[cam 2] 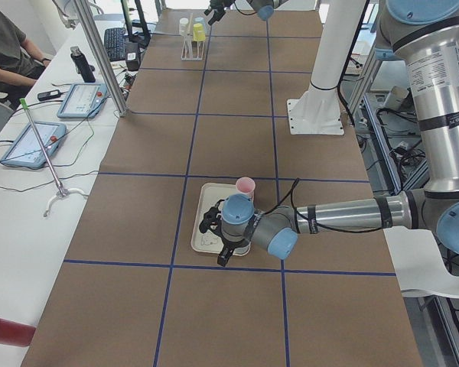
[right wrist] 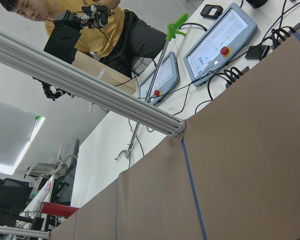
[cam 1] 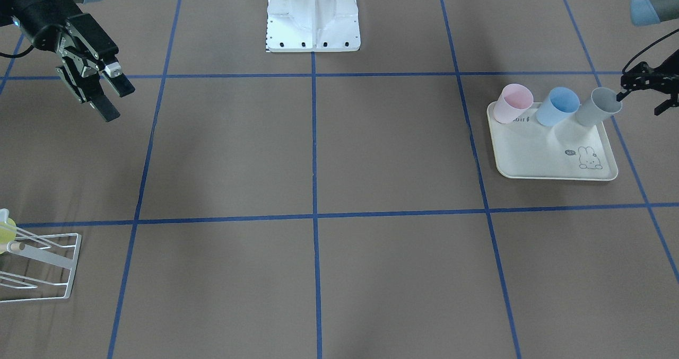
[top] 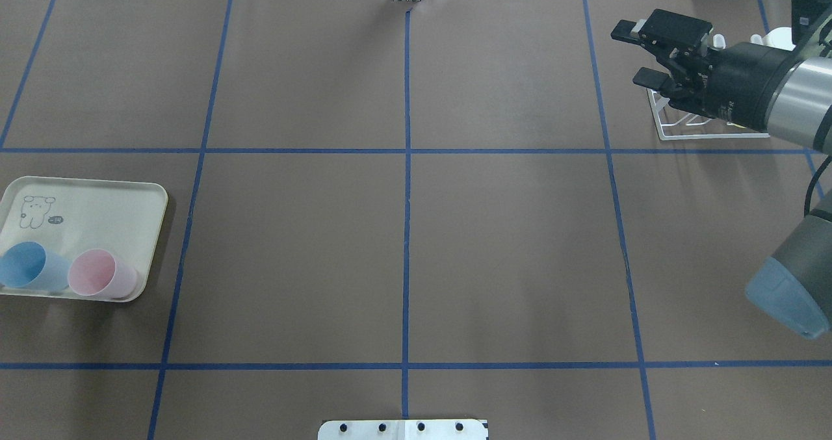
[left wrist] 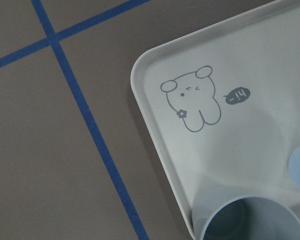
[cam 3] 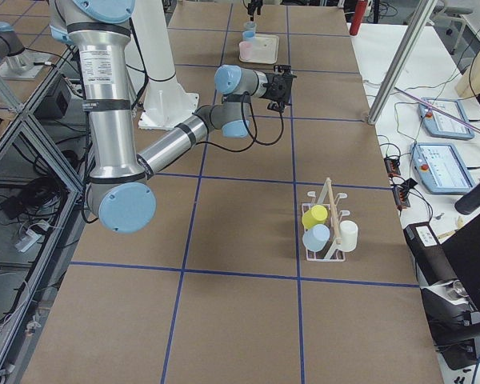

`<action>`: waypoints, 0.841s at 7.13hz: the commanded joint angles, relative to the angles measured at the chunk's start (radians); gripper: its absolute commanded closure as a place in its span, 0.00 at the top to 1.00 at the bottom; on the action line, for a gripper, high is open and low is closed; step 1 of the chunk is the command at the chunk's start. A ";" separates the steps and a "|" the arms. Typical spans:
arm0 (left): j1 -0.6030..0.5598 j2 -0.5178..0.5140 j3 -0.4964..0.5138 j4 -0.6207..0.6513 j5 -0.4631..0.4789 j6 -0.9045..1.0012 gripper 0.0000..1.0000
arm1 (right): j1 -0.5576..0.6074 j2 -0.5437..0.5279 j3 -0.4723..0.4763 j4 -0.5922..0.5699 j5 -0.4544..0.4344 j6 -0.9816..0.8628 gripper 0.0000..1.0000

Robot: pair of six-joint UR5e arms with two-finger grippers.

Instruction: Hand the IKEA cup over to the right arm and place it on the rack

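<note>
Three cups stand in a row on the cream tray (cam 1: 551, 160): pink (cam 1: 512, 103), blue (cam 1: 557, 107) and grey (cam 1: 598, 107). My left gripper (cam 1: 639, 102) is open at the grey cup. One fingertip (cam 1: 619, 96) is at the cup's rim and the other is outside, further from the cup. The left wrist view looks down into the grey cup (left wrist: 252, 220) at the tray's edge; no fingers show there. My right gripper (top: 634, 53) hangs open and empty above the table beside the white wire rack (top: 699, 131).
The rack (cam 3: 328, 232) holds a yellow, a blue and a white cup against its wooden dowel. The robot's white base (cam 1: 313, 17) stands at mid table. Blue tape lines grid the brown surface. A person sits at a side desk (cam 2: 8, 53) with tablets.
</note>
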 commanded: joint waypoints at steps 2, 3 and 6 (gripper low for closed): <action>0.040 -0.009 0.008 0.002 -0.007 -0.003 1.00 | 0.000 0.000 0.001 0.000 0.000 0.000 1.00; 0.049 -0.011 0.009 0.002 -0.007 -0.020 1.00 | 0.002 -0.002 0.000 0.000 0.000 0.000 1.00; 0.070 -0.013 0.021 -0.001 -0.002 -0.020 0.44 | 0.002 -0.008 0.000 0.000 0.000 0.000 1.00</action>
